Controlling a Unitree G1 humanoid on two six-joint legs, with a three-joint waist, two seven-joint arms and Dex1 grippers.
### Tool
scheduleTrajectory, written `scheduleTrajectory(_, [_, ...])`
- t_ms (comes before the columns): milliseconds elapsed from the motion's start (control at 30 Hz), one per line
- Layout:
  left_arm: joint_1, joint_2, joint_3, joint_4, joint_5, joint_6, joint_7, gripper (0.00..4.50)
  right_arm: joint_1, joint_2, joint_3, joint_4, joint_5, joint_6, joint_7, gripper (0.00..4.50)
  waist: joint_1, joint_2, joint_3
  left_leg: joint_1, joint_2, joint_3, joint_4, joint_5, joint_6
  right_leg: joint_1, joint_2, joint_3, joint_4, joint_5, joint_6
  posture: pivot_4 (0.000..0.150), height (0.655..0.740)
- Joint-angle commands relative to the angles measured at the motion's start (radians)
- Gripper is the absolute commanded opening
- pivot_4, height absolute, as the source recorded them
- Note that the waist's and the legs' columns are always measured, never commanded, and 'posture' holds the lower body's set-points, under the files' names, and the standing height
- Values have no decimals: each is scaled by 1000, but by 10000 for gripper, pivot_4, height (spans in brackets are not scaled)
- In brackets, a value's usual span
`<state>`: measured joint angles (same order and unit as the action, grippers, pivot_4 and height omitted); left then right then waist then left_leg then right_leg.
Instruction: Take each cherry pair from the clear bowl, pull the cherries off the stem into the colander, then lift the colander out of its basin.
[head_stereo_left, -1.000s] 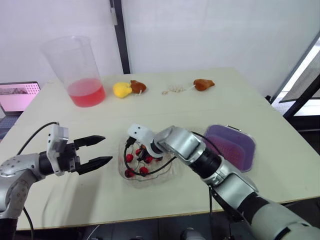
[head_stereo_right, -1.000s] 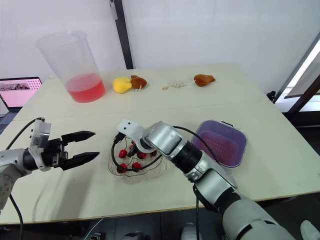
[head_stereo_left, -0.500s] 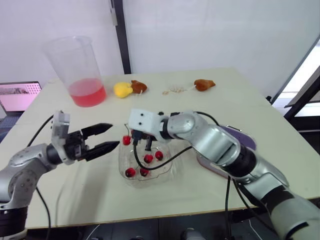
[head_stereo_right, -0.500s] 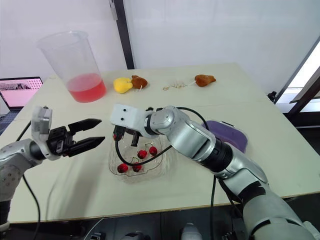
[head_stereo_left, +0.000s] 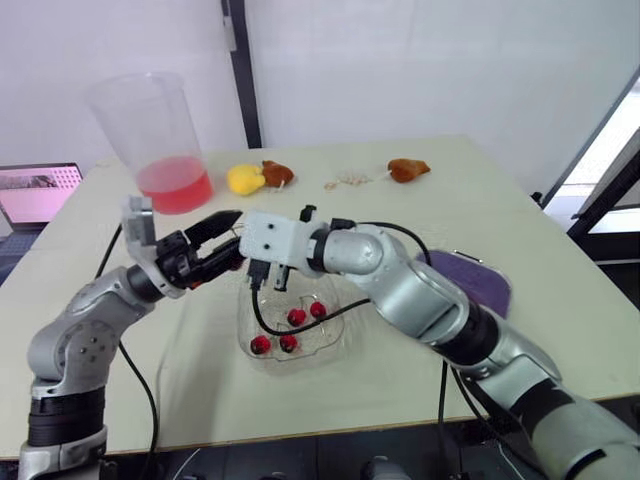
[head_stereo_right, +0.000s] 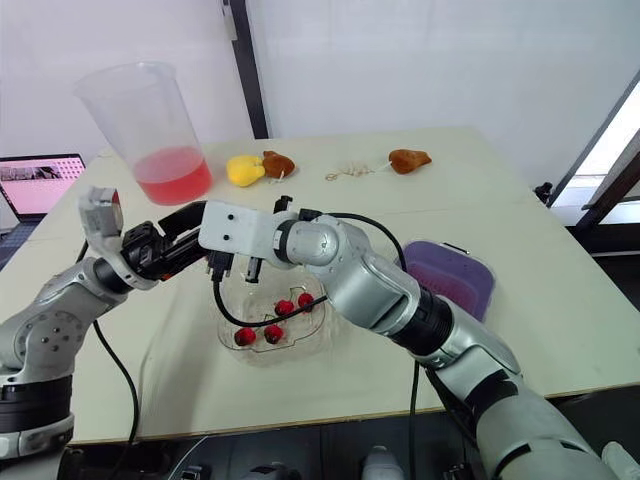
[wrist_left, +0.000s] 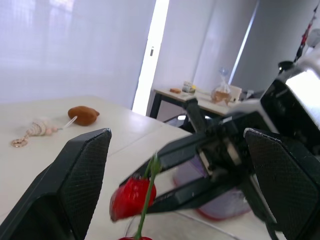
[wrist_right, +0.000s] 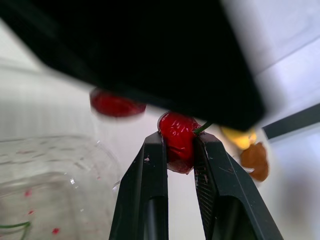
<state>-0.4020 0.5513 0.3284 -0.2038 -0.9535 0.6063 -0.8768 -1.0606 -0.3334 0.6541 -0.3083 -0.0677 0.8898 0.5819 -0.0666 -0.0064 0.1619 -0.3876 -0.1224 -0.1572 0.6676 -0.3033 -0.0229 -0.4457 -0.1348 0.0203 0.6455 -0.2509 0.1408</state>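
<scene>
your right gripper (wrist_right: 178, 145) is clamped on one cherry (wrist_right: 176, 127) of a pair, held up in the centre of the head view, about over the left edge of the clear bowl (head_stereo_left: 335, 345). the second cherry (wrist_left: 131, 196) hangs free on the stem (wrist_left: 149, 190). your left gripper (head_stereo_left: 238, 238) sits just left of it with its jaws wide apart, the free cherry roughly between them.

the main risk, as i judge it, is place. the purple colander (head_stereo_left: 480, 285) is well apart, at the right of the frame and half behind your right forearm. pull here and the loose cherry likely drops back into the bowl or onto the counter (head_stereo_left: 400, 200), then rolls.

second, the free cherry dangles. close the left gripper carelessly and you may catch only the stem, knock the fruit aside, or strike the right gripper, which is very close.

third, the right gripper looks to be squeezing the fruit itself. a hard tug could crush it or slip it out.

four cherries (head_stereo_left: 297, 317) wait in the bowl.
</scene>
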Motion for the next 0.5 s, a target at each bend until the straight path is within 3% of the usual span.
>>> scheduleTrajectory(33, [-21,-8,25,-10,-40,6,29,45000,2,29,-58,-39,-10,31,-15,5956,0,0,0,0,0,0,0,0,0,0,0,0,0,0,0,1500,7400])
scheduleTrajectory(133, [-19,-5,14,-6,-32,8,40,45000,3,38,-67,-39,-14,44,-16,5956,0,0,0,0,0,0,0,0,0,0,0,0,0,0,0,1500,7400])
scheduleTrajectory(167, [-14,-4,4,-4,-14,0,39,42417,3,41,-69,-38,-16,45,-16,5637,0,0,0,0,0,0,0,0,0,0,0,0,0,0,0,1500,7400])
scheduleTrajectory(267, [0,-13,-14,-8,1,0,40,31622,2,47,-73,-36,-18,48,-14,5514,0,0,0,0,0,0,0,0,0,0,0,0,0,0,0,1500,7400])
scheduleTrajectory(333, [-3,-19,-25,-3,25,-14,47,21547,3,49,-76,-39,-17,54,-12,5514,0,0,0,0,0,0,0,0,0,0,0,0,0,0,0,1500,7400])
scheduleTrajectory(500, [-23,-33,-39,19,56,-36,53,21547,6,51,-80,-47,-16,68,-11,5514,0,0,0,0,0,0,0,0,0,0,0,0,0,0,0,1500,7400])
